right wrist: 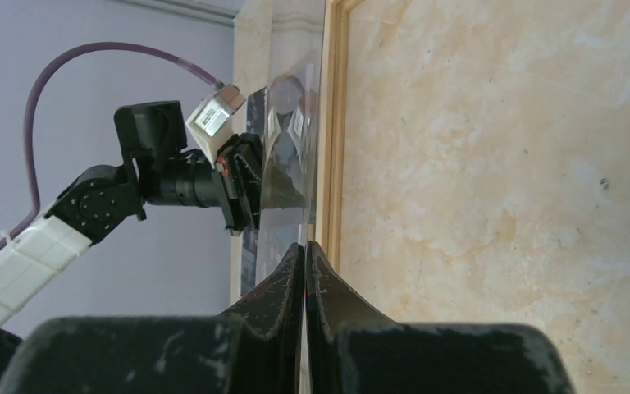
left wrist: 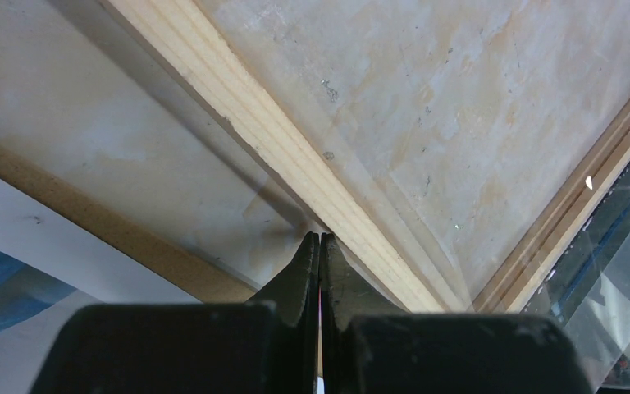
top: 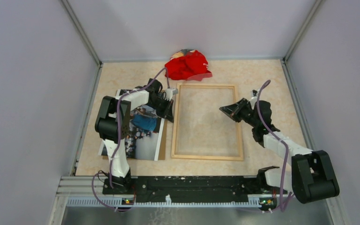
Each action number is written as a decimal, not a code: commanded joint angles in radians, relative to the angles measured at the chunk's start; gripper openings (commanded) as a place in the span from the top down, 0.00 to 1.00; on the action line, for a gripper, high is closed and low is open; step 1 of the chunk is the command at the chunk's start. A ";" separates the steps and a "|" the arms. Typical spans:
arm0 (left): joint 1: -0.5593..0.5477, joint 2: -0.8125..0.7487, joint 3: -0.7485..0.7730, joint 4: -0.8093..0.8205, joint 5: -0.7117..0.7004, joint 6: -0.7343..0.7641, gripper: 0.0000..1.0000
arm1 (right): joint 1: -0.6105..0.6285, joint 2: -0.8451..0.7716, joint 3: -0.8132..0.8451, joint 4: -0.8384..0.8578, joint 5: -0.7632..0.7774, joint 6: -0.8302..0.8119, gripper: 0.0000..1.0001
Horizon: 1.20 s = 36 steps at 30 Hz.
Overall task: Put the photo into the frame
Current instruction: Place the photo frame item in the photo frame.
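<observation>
At the frame, the left pincer and the right pincer are both pressed closed.

Photo, left of frame: upper part hidden under left arm; figures too small to resolve.

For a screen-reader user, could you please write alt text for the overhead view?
A wooden frame lies flat between two robot arms, the left gripper at its left rail and the right gripper over its opening, both shut. The photo lies left of it; a red cloth sits behind.
</observation>
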 commanded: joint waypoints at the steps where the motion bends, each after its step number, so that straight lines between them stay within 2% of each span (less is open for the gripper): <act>1: -0.007 -0.058 -0.010 0.021 0.015 0.014 1.00 | -0.022 -0.042 0.073 -0.128 0.024 -0.150 1.00; 14: -0.009 -0.058 0.001 0.019 0.015 0.010 1.00 | -0.027 0.002 0.103 -0.147 0.024 -0.205 1.00; 21: -0.009 -0.057 0.000 0.018 0.015 0.010 1.00 | -0.029 -0.011 0.134 -0.263 0.097 -0.304 1.00; 36: -0.009 -0.058 -0.005 0.020 0.016 0.011 1.00 | -0.029 0.041 0.096 -0.175 0.071 -0.266 1.00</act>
